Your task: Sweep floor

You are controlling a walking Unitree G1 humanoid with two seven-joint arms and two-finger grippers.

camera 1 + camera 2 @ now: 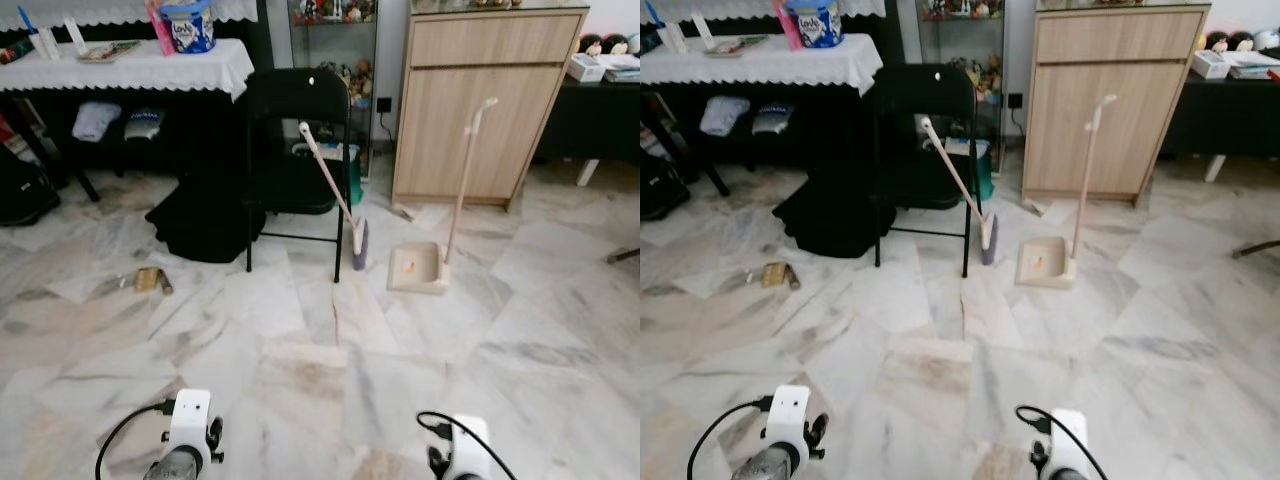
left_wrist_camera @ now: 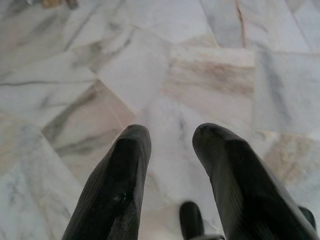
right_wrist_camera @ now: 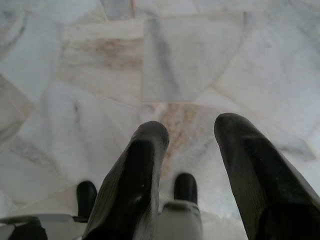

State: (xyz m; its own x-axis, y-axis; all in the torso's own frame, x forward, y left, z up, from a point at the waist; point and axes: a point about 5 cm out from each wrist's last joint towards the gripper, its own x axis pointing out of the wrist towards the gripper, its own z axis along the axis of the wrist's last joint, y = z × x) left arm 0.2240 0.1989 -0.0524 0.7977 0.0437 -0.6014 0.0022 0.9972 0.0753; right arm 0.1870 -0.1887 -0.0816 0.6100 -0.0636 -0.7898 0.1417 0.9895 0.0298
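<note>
A broom with a pale handle leans against a black folding chair, its dark bristles on the marble floor. Beside it to the right stands a beige dustpan with an upright long handle. A small heap of brownish litter lies on the floor at the left. Both arms hang low at the near edge, far from the broom. My left gripper is open above bare tiles. My right gripper is open too, nothing between its fingers.
A wooden cabinet stands behind the dustpan. A table with a white cloth is at the back left, a black bag on the floor beneath it. A dark low table is at the far right.
</note>
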